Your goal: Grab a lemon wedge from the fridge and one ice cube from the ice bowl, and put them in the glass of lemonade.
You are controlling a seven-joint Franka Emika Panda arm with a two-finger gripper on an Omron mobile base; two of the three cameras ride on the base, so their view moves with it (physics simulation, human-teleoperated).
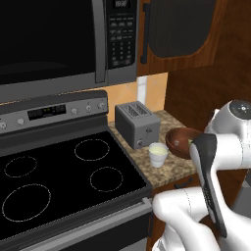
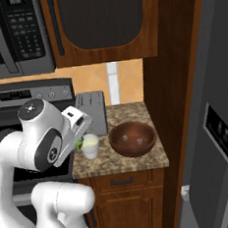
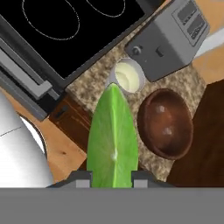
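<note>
Jaws (image 3: pixel 112 180) clenched on the lemon wedge (image 3: pixel 113 140), narrow gap, wedge pointing away from them. Beyond the wedge tip, on the table (image 3: pixel 92 83): glass of lemonade (image 3: pixel 127 75), pale liquid inside. Right of the jaws: brown ice bowl (image 3: pixel 165 123), two small pale cubes inside. Toaster (image 3: pixel 168 41) past the glass.

A grey two-slot toaster (image 1: pixel 138 125) stands on the speckled granite counter (image 2: pixel 140 161), toward its back left corner and right beside the stove. The black glass cooktop (image 1: pixel 63 179) shows four ringed burners, with a knobbed control panel (image 1: pixel 51 112) along its back edge. A black-and-steel microwave (image 1: pixel 66 39) hangs above it. A wooden wall cabinet (image 2: pixel 102 23) sits over the counter, and a wooden drawer (image 2: pixel 123 180) lies below its front edge.
</note>
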